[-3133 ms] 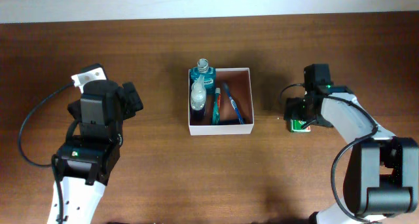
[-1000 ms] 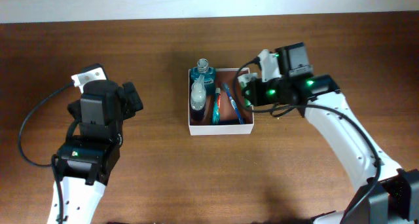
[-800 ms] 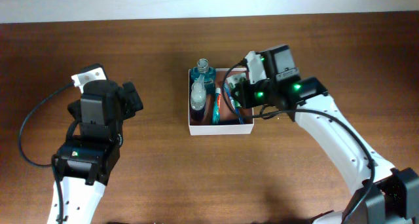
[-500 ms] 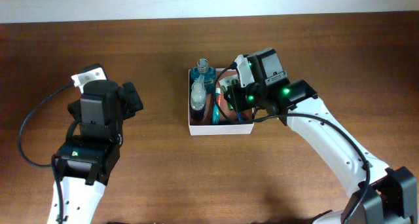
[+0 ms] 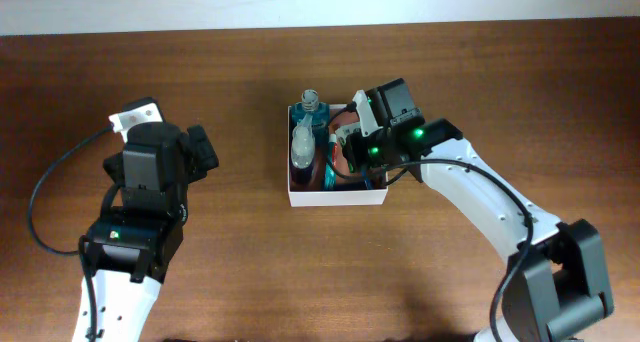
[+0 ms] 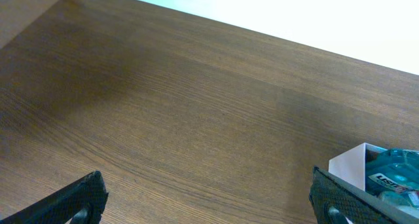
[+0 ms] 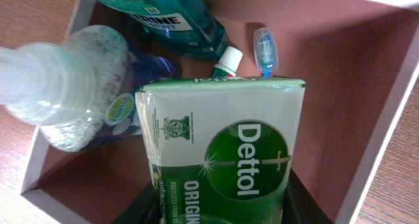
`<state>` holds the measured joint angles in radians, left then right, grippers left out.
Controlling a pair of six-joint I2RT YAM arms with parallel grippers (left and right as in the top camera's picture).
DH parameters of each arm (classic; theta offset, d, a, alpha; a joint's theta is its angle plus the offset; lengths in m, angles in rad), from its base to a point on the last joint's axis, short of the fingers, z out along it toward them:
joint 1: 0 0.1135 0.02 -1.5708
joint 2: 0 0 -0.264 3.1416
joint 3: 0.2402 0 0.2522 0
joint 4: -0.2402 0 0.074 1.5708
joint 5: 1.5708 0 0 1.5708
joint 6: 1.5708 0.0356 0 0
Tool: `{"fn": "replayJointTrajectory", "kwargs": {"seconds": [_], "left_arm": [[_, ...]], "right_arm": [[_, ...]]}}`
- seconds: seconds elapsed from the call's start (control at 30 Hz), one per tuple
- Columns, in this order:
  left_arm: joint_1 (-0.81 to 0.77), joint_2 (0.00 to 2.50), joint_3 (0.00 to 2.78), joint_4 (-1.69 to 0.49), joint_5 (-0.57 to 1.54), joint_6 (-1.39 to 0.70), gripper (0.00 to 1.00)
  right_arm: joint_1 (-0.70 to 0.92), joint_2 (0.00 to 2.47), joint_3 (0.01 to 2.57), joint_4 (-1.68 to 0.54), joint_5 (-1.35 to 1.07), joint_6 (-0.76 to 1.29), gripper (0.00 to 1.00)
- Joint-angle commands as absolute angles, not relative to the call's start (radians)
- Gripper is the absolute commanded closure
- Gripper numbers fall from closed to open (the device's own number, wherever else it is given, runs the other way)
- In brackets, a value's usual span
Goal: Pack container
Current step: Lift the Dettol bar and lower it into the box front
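Jaws of the right gripper (image 5: 352, 148) clamp a Dettol soap pack (image 7: 229, 165) above the container (image 5: 336, 198), mid-way across the tabletop (image 5: 240, 242). Jaws of the left gripper (image 6: 209, 204) stand apart, empty. Container judged light, thin-walled, easily shoved; grip one wall near a corner.

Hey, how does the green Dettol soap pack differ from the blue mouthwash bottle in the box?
The Dettol soap pack is a flat, green, rectangular packet; the mouthwash bottle is a see-through blue-green bottle. The Dettol soap pack is gripped in the right tool over the container, while the mouthwash bottle sits inside it at a corner. Both carry printed labels.
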<state>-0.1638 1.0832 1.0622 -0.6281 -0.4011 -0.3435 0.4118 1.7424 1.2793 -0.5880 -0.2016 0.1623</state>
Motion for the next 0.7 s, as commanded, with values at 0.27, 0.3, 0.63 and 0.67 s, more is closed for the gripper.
{"fn": "replayJointTrajectory", "kwargs": {"seconds": [0.27, 0.3, 0.63, 0.67], "left_arm": [[-0.159, 1.087, 1.068, -0.626, -0.412, -0.336, 0.00], [-0.159, 1.087, 1.068, -0.626, -0.412, -0.336, 0.01], [-0.159, 1.087, 1.068, -0.626, -0.412, -0.336, 0.00], [-0.159, 1.087, 1.068, -0.626, -0.412, -0.336, 0.01]], "right_arm": [[0.419, 1.798, 1.292, -0.544, -0.190, 0.174, 0.71], [0.419, 1.802, 1.292, -0.541, -0.190, 0.174, 0.71], [0.418, 1.785, 1.293, -0.549, -0.198, 0.174, 0.29], [0.418, 1.776, 1.293, -0.553, -0.198, 0.174, 0.21]]}}
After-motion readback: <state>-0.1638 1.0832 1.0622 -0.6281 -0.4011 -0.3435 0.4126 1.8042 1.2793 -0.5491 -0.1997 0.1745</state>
